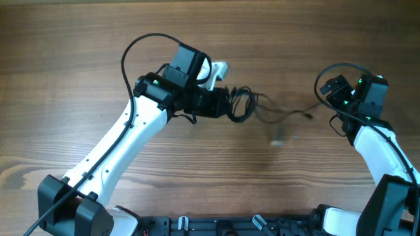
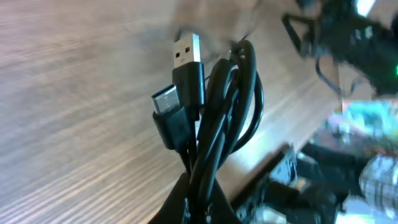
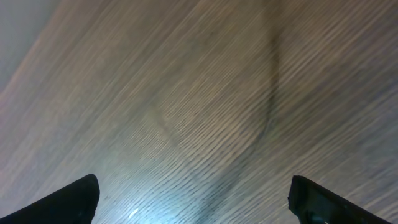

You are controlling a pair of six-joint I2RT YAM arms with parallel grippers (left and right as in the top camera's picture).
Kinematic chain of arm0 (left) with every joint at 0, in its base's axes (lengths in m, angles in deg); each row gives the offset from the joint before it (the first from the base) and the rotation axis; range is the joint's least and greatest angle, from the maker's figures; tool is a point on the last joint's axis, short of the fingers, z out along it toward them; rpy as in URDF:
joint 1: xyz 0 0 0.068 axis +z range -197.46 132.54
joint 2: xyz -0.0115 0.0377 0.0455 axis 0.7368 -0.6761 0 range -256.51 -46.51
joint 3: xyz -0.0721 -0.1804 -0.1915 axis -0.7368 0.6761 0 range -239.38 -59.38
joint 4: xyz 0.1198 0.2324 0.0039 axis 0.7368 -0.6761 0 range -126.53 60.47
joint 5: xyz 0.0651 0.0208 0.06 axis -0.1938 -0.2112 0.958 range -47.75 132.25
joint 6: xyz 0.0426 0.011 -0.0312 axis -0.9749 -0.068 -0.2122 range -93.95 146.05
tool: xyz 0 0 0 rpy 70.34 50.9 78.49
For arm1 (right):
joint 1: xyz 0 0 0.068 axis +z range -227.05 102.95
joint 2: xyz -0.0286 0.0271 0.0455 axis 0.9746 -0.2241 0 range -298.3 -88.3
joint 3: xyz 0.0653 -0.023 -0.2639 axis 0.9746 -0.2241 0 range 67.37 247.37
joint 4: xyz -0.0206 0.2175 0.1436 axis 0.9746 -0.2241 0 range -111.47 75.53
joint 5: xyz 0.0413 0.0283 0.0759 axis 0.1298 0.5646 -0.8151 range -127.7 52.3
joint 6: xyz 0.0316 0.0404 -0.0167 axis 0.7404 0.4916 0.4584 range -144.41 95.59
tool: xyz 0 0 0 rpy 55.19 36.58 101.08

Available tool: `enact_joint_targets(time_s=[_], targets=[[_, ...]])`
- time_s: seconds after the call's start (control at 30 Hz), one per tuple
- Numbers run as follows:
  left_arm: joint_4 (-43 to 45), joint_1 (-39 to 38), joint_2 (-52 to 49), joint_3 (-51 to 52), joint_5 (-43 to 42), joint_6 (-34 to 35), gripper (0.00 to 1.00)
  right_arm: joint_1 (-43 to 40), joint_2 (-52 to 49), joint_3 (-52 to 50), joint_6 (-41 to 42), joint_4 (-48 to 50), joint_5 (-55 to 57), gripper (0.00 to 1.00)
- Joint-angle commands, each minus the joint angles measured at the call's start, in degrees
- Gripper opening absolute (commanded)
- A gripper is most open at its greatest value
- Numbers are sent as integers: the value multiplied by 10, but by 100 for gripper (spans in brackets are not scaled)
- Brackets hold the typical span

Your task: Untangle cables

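Separation step of the untangling, judged barely begun: the left gripper (image 1: 228, 103) is clenched on a bunch of thin black looped cables (image 2: 217, 118) over the middle of the brown wood-grain table (image 1: 79, 52), a silver flat plug (image 2: 186, 50) and a smaller black oval-tipped plug (image 2: 163, 102) standing beside the loops. One strand (image 1: 289, 113) trails rightward (thin, partly blurred). The right gripper (image 3: 193, 183), fingers spread and empty, would next need to pinch that strand and draw it clear.
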Motion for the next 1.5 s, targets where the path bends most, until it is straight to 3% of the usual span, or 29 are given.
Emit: enact_joint_targets(time_s=[0.0, 0.13, 0.17, 0.27, 0.37, 0.5, 0.6, 0.63, 0.67, 0.77, 0.87, 1.0, 1.13, 1.3, 1.47], targets=[[37, 12, 14, -2, 30, 50, 4, 2, -7, -1, -13, 7, -108, 100], [59, 11, 14, -2, 31, 51, 4, 2, -7, -1, -196, 52, -410, 99], [58, 11, 14, -2, 30, 50, 4, 2, -8, -1, -262, 71, -532, 99], [50, 11, 14, -2, 30, 13, 4, 2, -8, -1, -351, 113, -750, 99], [32, 11, 14, -2, 25, -18, 4, 3, -8, -1, -369, 113, -775, 99], [31, 11, 14, -2, -73, -95, 4, 33, -8, -1, -407, 114, -829, 99], [31, 11, 14, -2, -112, -126, 4, 69, -9, -1, -417, 114, -800, 91], [31, 11, 14, -2, -112, -126, 4, 80, -9, -1, -408, 114, -765, 82], [31, 11, 14, -2, -112, -125, 4, 84, -9, -1, -386, 113, -742, 83], [34, 11, 14, -2, -95, -115, 4, 83, -9, -1, -218, 130, -716, 100], [62, 11, 14, -2, 26, 28, 4, 77, -9, -1, 8, 122, -633, 100], [122, 7, 14, -2, 122, 223, 4, 106, -9, -1, 170, 51, -595, 100], [193, -30, 14, -2, 127, 294, 4, 177, -9, -1, 279, 23, -497, 99], [172, -66, 14, -2, 175, 307, 4, 190, -9, -1, 364, 93, -470, 100], [155, -69, 14, -2, 224, 347, 4, 190, -9, -1, 383, 109, -470, 100]])
